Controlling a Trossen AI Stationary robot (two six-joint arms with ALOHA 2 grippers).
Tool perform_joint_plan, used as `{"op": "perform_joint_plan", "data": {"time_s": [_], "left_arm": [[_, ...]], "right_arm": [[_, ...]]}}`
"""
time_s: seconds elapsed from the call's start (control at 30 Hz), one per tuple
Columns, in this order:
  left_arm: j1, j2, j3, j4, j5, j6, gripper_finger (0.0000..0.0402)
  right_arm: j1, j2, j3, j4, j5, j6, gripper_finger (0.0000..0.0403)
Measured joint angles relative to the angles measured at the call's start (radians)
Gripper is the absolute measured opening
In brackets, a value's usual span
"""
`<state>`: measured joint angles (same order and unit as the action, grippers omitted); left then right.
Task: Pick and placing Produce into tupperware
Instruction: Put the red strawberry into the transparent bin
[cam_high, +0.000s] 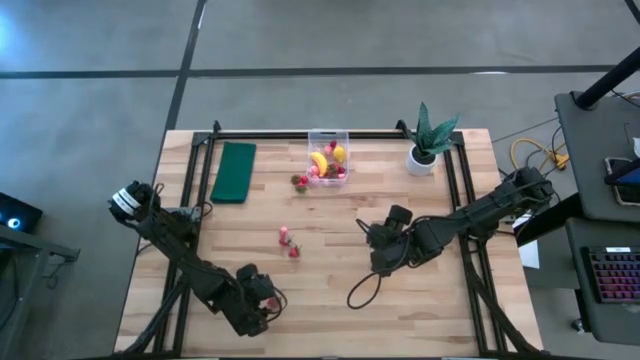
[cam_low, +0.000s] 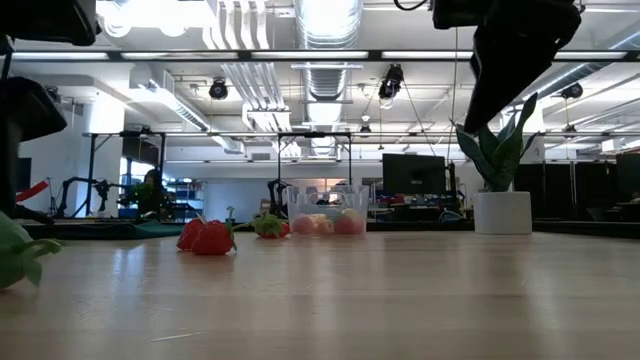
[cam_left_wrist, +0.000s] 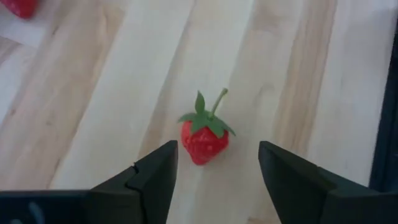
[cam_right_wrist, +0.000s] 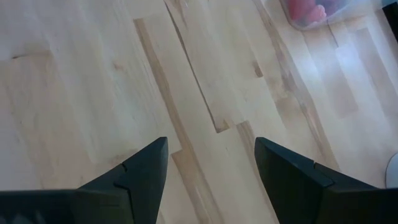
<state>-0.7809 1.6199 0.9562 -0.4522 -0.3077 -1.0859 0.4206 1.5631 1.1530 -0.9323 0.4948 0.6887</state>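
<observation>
The clear tupperware (cam_high: 328, 158) stands near the table's far edge and holds a yellow banana (cam_high: 319, 162), a lemon (cam_high: 339, 153) and several red fruits. Two strawberries lie at its front-left corner, and two more (cam_high: 289, 243) lie mid-table. My left gripper (cam_left_wrist: 217, 155) is open near the table's near edge, its fingers on either side of a lone strawberry (cam_left_wrist: 205, 137) that lies on the wood, not touching it. My right gripper (cam_right_wrist: 211, 155) is open over bare wood right of centre (cam_high: 378, 240).
A dark green pad (cam_high: 234, 171) lies far left of the tupperware. A potted plant in a white pot (cam_high: 424, 155) stands to its right. A black cable (cam_high: 362, 290) loops out from the right gripper, above the table. Black frame rails run along the table's sides.
</observation>
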Motion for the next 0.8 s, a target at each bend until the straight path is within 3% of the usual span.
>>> {"op": "perform_joint_plan", "data": {"time_s": [0.3, 0.8], "left_arm": [[0.008, 0.033, -0.014, 0.089, 0.002, 0.102, 0.0224], [0.023, 0.095, 0.0, 0.133, 0.035, 0.106, 0.0225]], "right_arm": [[0.013, 0.0, 0.0, -0.006, -0.005, 0.011, 0.0233], [0.021, 0.0, 0.0, -0.013, -0.026, 0.014, 0.0233]]}}
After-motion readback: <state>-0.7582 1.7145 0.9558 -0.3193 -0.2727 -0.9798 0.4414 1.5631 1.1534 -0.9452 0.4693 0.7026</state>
